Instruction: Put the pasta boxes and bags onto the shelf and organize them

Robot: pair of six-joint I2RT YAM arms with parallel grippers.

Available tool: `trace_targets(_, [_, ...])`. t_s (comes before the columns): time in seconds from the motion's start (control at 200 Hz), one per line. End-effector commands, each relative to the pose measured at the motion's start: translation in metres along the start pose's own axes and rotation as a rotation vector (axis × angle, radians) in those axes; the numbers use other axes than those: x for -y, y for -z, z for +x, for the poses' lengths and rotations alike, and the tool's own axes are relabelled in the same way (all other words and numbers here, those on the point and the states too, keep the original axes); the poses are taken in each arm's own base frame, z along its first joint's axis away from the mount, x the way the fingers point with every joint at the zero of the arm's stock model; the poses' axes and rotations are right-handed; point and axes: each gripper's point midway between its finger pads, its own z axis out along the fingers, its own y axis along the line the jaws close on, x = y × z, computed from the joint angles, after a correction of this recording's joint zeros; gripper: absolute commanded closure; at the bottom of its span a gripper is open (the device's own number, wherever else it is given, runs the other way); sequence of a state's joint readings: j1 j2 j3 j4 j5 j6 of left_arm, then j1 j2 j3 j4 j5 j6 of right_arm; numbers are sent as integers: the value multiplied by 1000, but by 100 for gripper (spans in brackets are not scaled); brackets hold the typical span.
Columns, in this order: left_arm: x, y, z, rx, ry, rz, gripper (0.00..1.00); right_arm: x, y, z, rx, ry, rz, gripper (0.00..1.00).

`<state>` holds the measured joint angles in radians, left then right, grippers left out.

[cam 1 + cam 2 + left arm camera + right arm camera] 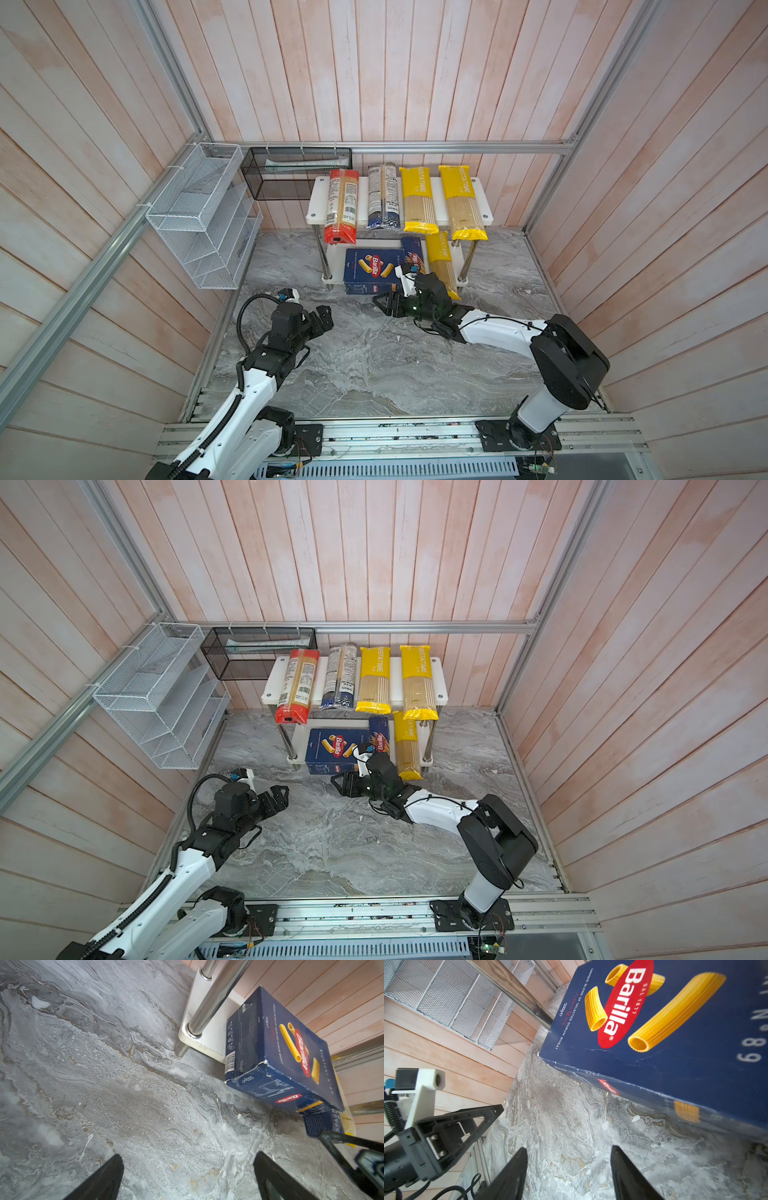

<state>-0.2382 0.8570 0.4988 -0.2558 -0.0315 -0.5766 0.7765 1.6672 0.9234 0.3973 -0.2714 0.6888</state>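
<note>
The left gripper (325, 318) hovers low over the grey marble-patterned tabletop (374, 365), well short of the stand. Its jaws are spread and hold nothing, so it looks parked out of the way.

The low two-tier shelf of white boards on chrome posts (318, 199) stands at the back wall. On its upper board four slim spaghetti bags lie side by side, running front to back:
- the clear bag with red ends (341, 205)
- the clear bag with dark-blue ends (383, 197)
- two yellow PASTATIME bags with clear windows (417, 199) (462, 203)

They are longer than the board is deep, so their near ends hang over the front edge. Laid parallel like this, all four fit.

On the lower board, the wide flat dark-blue Barilla Rigatoni box (372, 268) lies face up and juts past the front edge. Just in front of its near right corner sits the right gripper (381, 305), fingers apart with only marble between them. It seems placed to nudge the box further in.

Beside that box lies the long narrow dark-blue Barilla Spaghetti box (413, 253), its near end hidden behind the right wrist. Next comes the third yellow PASTATIME bag (444, 266), which also overhangs the front. Everything sits on the shelf, and what remains looks like straightening.
</note>
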Motion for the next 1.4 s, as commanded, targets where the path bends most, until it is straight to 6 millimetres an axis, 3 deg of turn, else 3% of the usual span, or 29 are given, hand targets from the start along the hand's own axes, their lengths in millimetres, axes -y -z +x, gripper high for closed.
trace_targets(0.0, [-13,0,6,-1,-2,-51,0,-15,-9,-15,29,11,-49,37])
trace_targets(0.42, [-15,0,3,28,-24,-52,0,-14,-61,-27,-19,27,-58,37])
trace_targets(0.8, [-18,3,-4,68,-46,-70,0,-1,-87,-53,-22,51,-65,37])
trace_targets(1.005, [-22,6,-10,100,-63,-97,0,2,-92,-58,-26,59,-67,37])
trace_targets(1.1, [-21,8,-17,134,-75,-98,0,-2,-86,-57,-30,79,-69,37])
trace_targets(1.2, [-22,11,-29,187,-93,-118,0,-5,-67,-57,-8,83,-59,37])
trace_targets(1.305, [-23,17,-46,269,-115,-141,0,-7,-31,-55,36,106,-20,37])
trace_targets(1.39, [-22,23,-59,349,-175,-144,0,3,6,-54,76,138,79,35])
